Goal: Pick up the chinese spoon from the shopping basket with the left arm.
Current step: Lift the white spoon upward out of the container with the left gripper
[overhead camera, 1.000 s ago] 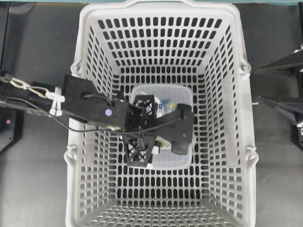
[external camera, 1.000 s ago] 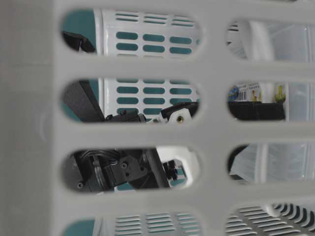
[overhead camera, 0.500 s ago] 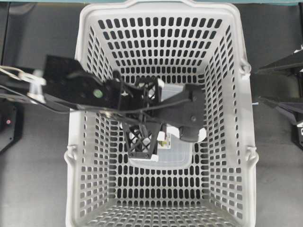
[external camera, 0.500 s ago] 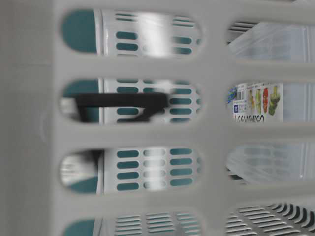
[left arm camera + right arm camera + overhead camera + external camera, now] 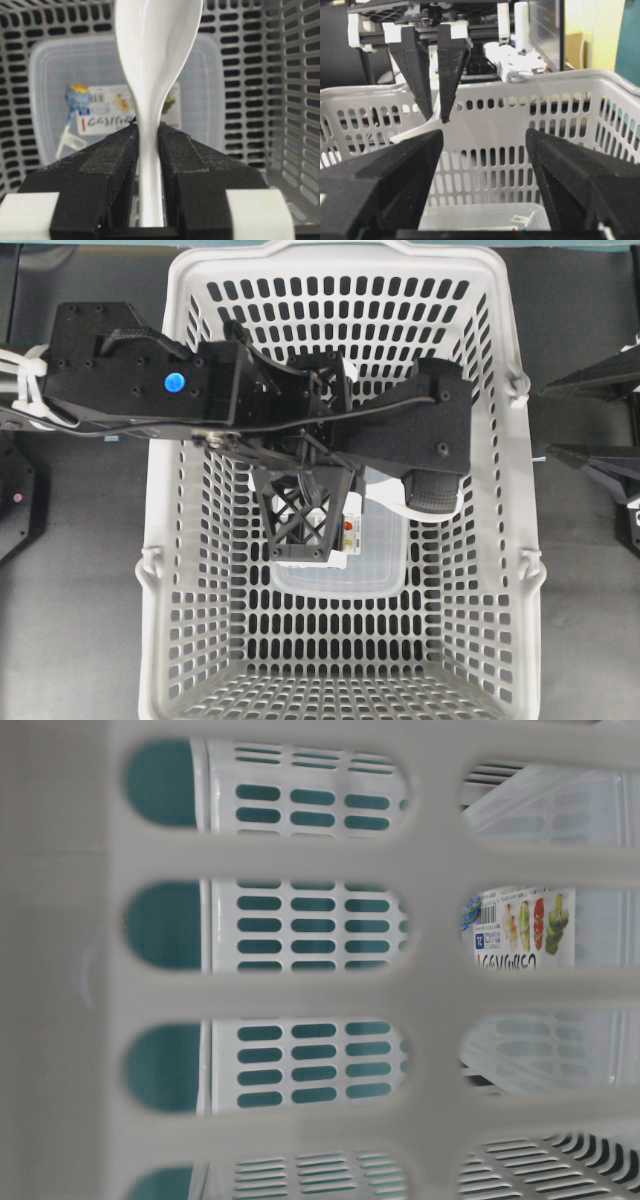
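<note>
From overhead my left arm (image 5: 200, 390) hides most of the chinese spoon (image 5: 152, 65), and the table-level view shows only the basket and the clear container. On the wrist camera my left hand (image 5: 148, 150) is clamped on the glossy white spoon's narrow handle, bowl pointing away, raised above the clear lidded container (image 5: 50, 100) on the slotted floor of the light-grey shopping basket (image 5: 500, 540). My right hand (image 5: 485, 145) hangs wide open outside the basket, holding nothing.

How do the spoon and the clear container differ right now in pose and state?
The chinese spoon is held off the floor, pinched by its handle in the left gripper; the lidded container lies flat on the shopping basket floor, untouched. The spoon is opaque glossy white; the container is see-through with a printed label. Both are over the basket's interior.
</note>
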